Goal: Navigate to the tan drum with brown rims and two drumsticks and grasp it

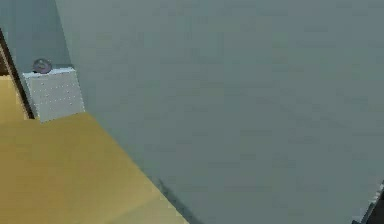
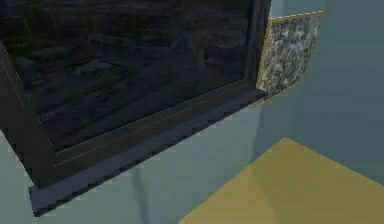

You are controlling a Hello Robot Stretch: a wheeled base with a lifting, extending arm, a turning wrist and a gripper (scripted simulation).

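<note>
Beside grey wall (image 1: 230, 90) and dark window (image 2: 120, 70): drum yet to reach, grasp not begun; cannot tell pincer state

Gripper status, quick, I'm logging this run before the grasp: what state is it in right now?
Gripper: cannot be told. The arm side view faces a dark window with a framed picture beside it.
</note>
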